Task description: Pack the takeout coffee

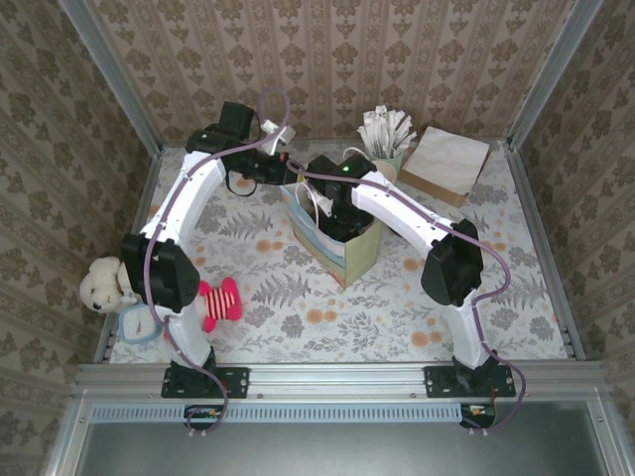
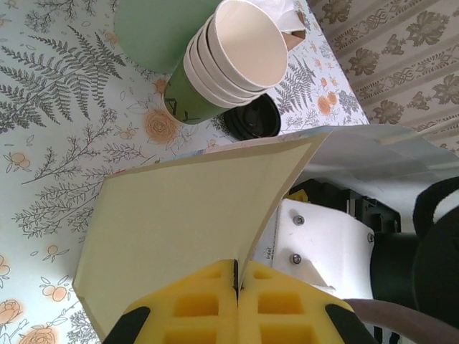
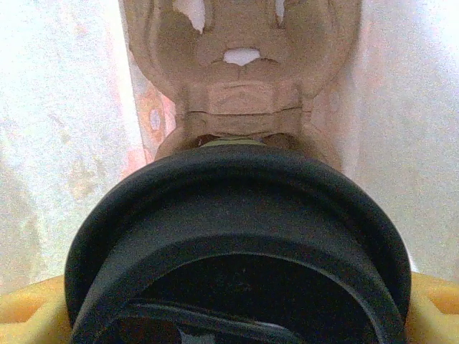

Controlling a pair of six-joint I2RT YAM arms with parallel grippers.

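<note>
Overhead, the right tool (image 1: 342,213) is sunk into the mouth of a tall pastel paper gift bag (image 1: 357,260) that stands mid-bench on the fern-and-flower print of the bench (image 1: 298,312). The left tool (image 1: 283,174) sits at the bag's far left rim. Patterned walls close the bench in on three sides.

From the left wrist, the yellow padded fingers (image 2: 201,304) are closed on the edge of the bag's cream wall. A stack of lidless green paper cups (image 2: 229,61) and a loose black lid (image 2: 251,118) lie beyond.

From the right wrist, the takeout coffee (image 3: 237,236), its round black plastic lid toward the camera, sits gripped between the right tool's yellow pads. It is inside the bag, with pale walls on either side. A brown moulded-pulp carrier (image 3: 244,72) lies just ahead, deeper in. The cup's long axis seems to run down into the bag, so a straight descent by the right arm looks enough.
</note>
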